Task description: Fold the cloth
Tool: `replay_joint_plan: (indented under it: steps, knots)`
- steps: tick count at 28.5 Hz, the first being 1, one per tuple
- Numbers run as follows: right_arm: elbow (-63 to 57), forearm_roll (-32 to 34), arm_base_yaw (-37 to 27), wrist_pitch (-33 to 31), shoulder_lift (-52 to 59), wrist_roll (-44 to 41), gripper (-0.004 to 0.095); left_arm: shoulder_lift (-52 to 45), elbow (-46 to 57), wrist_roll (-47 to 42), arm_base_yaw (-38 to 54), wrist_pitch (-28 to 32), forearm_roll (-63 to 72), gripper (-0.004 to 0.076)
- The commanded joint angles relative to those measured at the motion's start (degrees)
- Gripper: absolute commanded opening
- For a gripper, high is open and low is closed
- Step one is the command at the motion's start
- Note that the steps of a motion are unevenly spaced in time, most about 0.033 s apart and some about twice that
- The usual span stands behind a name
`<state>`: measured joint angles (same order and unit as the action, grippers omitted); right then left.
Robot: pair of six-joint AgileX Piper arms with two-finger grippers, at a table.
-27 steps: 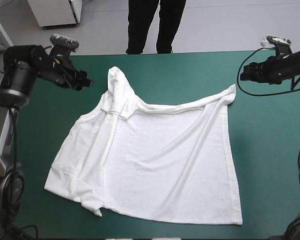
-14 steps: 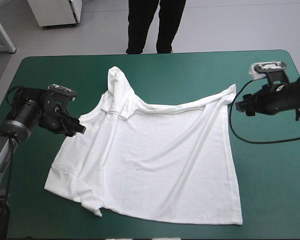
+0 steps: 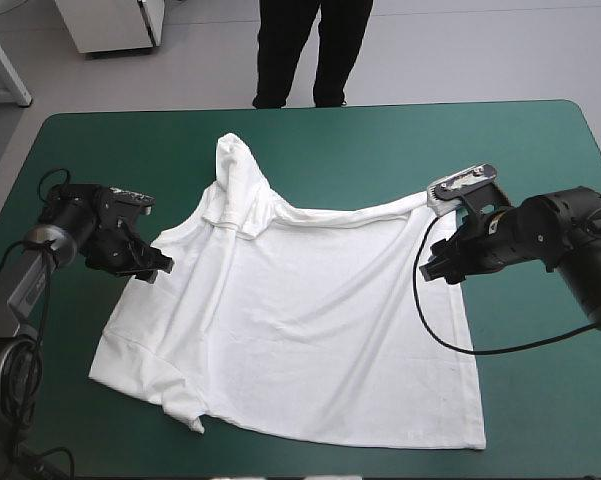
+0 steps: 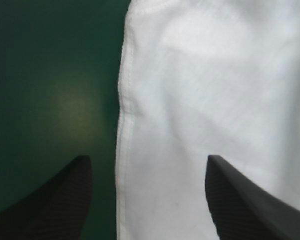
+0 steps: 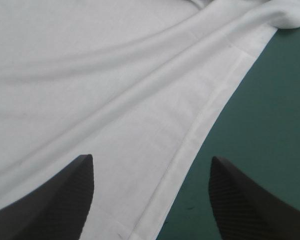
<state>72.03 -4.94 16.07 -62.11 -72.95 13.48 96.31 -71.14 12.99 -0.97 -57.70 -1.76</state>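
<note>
At the side hems of the T-shirt, left gripper and right gripper seem empty. Only the wrist views show both spread wide.

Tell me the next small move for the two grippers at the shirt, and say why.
Probably lower both and shut on the T-shirt. The left gripper and the right gripper stand open, each straddling a stitched side hem with teal-green cover beside it, so both edges look lined up for a pinch.

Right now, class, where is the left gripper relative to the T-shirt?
In the high view, the left gripper is at the table's left side, open, straddling the left edge of the T-shirt.
</note>
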Motion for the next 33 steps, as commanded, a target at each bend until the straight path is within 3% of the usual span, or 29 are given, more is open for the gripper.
replay_joint_plan:
  steps: [1, 8, 12, 16, 28, 33]
  knots:
    - [1.3, 0.5, 0.5, 2.2, 1.7, -0.1, 0.0606, 0.1, -1.1, -0.1, 0.0, 0.8, 0.5, 0.048]
    - [1.3, 0.5, 0.5, 2.2, 1.7, -0.1, 0.0604, 3.1, -1.1, -0.4, 0.0, -0.4, 0.1, 0.0448]
    - [1.3, 0.5, 0.5, 2.2, 1.7, -0.1, 0.0604, 4.0, 0.1, -0.6, 0.0, -1.0, 0.3, 0.0249]
    - [1.3, 0.6, 0.5, 2.2, 1.7, -0.1, 0.06, 4.0, 2.1, -0.6, 0.0, -0.8, 0.5, -0.001]
    - [1.3, -0.4, 0.5, 2.4, 1.7, -1.1, 0.0555, 4.5, -0.8, -9.2, 4.4, 3.0, -4.1, -0.002]
    - [1.3, 0.5, 3.0, 3.1, 1.6, -1.1, 0.0554, 12.1, -19.6, -7.5, 11.2, -3.3, -3.7, -0.002]
